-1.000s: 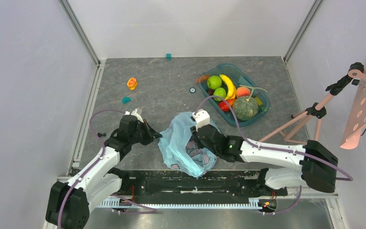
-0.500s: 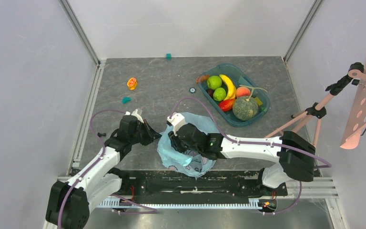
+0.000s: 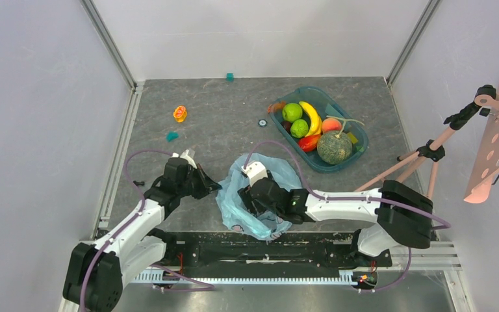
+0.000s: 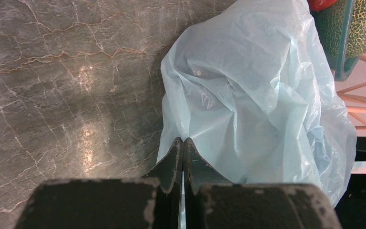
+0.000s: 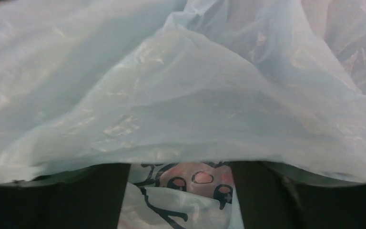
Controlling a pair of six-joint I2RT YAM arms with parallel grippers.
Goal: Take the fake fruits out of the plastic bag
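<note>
Lying crumpled, the pale-blue plastic bag [image 4: 248, 95] shows a pinkish print [image 5: 201, 179].

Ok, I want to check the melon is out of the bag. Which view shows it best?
Top view: the melon sits whole in the tray. Left wrist catches only a slice of it past the bag; right wrist shows only bag plastic.

The right pincer [image 5: 181, 195] has shifted across the plastic bag [image 3: 229, 195] and spread wider.
</note>
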